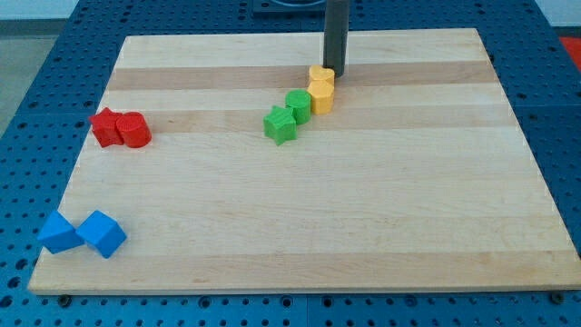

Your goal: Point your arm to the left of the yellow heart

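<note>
Wooden surface (363, 218) on a blue pegboard bench (27, 109). No gripper on this arm, only a dark rod coming down from the view's top; nothing is held.

The tip (335, 72) sits near the top centre of the surface, right behind the uppermost yellow block. Whether it touches that block I cannot tell from here.

Diagonal chain of four blocks below the tip, running down toward the view's left:
- yellow heart (320, 76), uppermost, just left of and below the tip
- second yellow block (320, 97), shape unclear, pressed against the heart's lower side
- green block (298, 105), roundish, touching the yellow one
- green star (280, 125), at the low end of the chain

The two green blocks and the lower yellow one crowd the ground to the heart's lower left.

Well apart at the view's left: red pair, star-like block (106, 126) and red cylinder (134, 130), touching. Bottom-left corner: two blue blocks (58, 233) (103, 233), side by side.
</note>
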`<action>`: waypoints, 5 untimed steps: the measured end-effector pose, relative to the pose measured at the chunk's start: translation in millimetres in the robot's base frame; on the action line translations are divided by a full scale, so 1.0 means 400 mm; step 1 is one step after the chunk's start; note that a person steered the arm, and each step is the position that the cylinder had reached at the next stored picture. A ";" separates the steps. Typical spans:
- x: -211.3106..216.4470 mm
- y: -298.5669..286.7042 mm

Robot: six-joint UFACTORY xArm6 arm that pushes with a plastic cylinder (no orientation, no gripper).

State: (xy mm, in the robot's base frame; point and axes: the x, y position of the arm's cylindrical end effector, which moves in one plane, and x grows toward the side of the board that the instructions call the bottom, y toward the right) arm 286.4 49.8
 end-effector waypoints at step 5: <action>-0.038 -0.316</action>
State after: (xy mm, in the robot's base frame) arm 271.3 -76.6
